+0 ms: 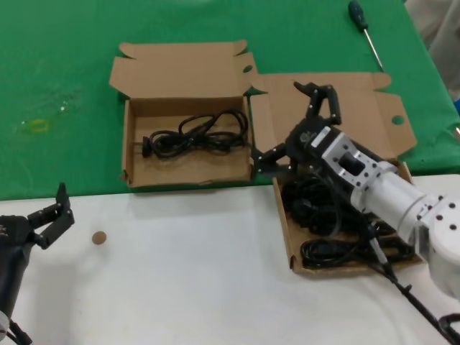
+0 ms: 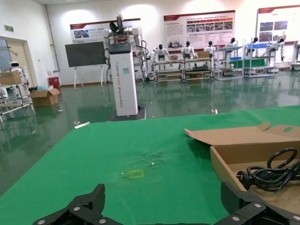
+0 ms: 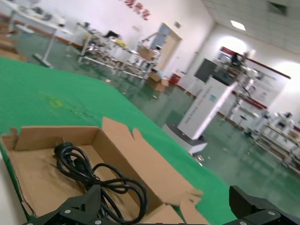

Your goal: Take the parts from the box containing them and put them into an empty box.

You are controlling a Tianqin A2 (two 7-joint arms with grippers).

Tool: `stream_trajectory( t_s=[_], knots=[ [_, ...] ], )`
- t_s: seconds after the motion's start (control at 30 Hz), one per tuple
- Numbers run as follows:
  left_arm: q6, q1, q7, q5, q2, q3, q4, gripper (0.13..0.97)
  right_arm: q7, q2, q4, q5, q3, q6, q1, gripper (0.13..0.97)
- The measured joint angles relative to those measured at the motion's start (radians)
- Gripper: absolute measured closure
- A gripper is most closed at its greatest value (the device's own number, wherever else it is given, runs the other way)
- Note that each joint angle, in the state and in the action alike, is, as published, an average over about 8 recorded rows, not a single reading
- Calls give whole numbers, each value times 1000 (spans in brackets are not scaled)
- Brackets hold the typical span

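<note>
While my two arms share a table point(image 1: 180, 273) that is white near me and covered with green cloth point(image 1: 65, 79) farther off, two shallow brown cardboard boxes lie open side by side across the boundary. My right arm, grey and silver, reaches in from the right above the wider box point(image 1: 291, 244), which holds several bundled black rubber power cords point(image 1: 330, 251); its large plain lid point(image 1: 374, 115) lies flat behind it on the green. My right gripper point(image 1: 291, 126) hovers with its black fingers point(image 1: 320, 97) spread wide and grasping nothing, over the seam where the two boxes meet. On my left stands the narrower box point(image 1: 129, 144) with curved lid tabs; one looped black cord with moulded plug point(image 1: 194, 136) lies on its floor. My left gripper point(image 1: 50, 215) hovers at the near left over the white surface, fingers released and empty. A green-handled screwdriver point(image 1: 365, 32) lies at the far right of the cloth. A small brown disc point(image 1: 99, 237) sits on the white table just beside my left gripper.
</note>
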Motion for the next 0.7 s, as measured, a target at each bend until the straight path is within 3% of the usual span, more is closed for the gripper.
stream_trajectory(
  t_s=[0.4, 0.7],
  knots=[
    [0, 0, 0, 0, 0, 0, 0, 168, 96, -17, 86, 55, 67, 116, -145, 129],
    [0, 0, 0, 0, 0, 0, 0, 132, 167, -30, 150, 96, 117, 202, -253, 129]
  ],
)
